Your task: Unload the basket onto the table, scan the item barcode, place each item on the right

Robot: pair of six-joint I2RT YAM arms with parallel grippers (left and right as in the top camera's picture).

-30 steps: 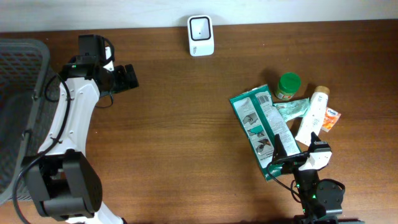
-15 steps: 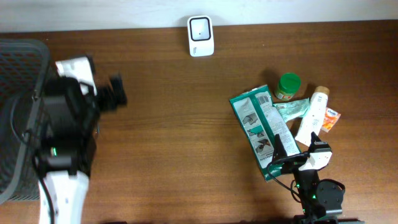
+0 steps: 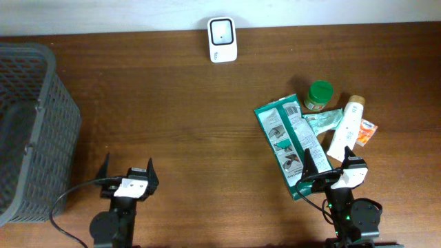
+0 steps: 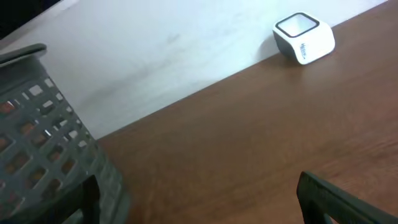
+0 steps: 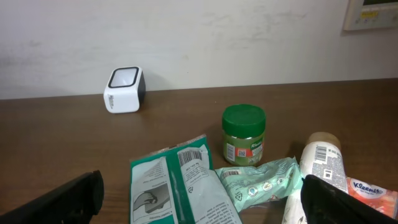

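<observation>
Left gripper (image 3: 128,171) and right gripper (image 3: 327,162): jaws spread wide, holding nothing, both at the near edge of the table (image 3: 186,117). The green package (image 3: 286,134) lies directly ahead of the right gripper, with the jar (image 3: 319,95) and tube (image 3: 346,127) beside it. The scanner (image 3: 222,39) sits at the far edge and the basket (image 3: 27,131) at the left, with bare wood between.

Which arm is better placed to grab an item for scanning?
Right. The right hand, open, is at the green packet; the left hand, also open, sits far off by the basket.

The scanner (image 3: 222,39) stands at the far middle of the surface (image 3: 186,124); basket (image 3: 27,131) far left; jar (image 3: 319,95), packet (image 3: 289,141), tube (image 3: 346,127) clustered right.
</observation>
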